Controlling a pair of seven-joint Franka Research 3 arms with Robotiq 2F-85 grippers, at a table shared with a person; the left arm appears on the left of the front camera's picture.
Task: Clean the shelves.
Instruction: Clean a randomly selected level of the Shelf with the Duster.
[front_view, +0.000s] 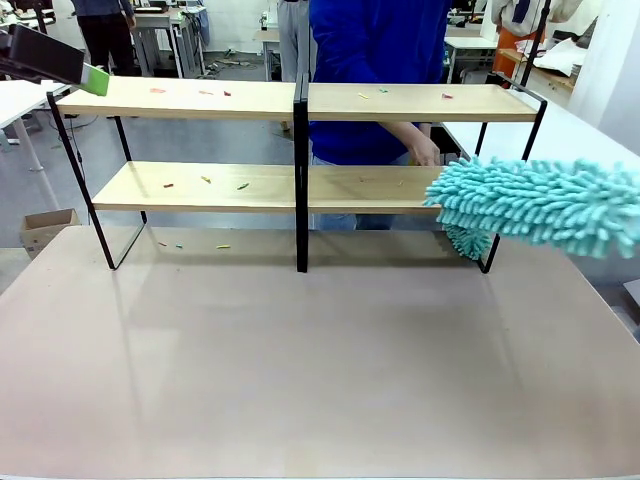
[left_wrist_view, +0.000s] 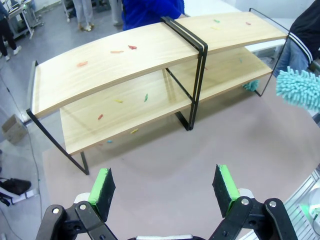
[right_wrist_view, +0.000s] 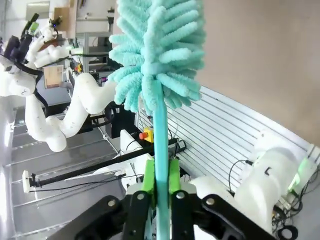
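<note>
The broad beige table (front_view: 300, 370) carries the shelves (front_view: 260, 100) at its twelve o'clock edge, with a person standing behind them. A fluffy teal duster (front_view: 540, 205) reaches in from three o'clock, its head at the lower board's right end; I cannot tell whether it touches. The right gripper (right_wrist_view: 161, 175) is clamped tight on the duster's handle. The left gripper (left_wrist_view: 164, 185) hangs wide open and empty at ten o'clock. Small coloured scraps (front_view: 205, 180) dot both boards. Sweeping looks barely begun; the next move likely calls for a steady drag toward nine o'clock, minding the centre post.
</note>
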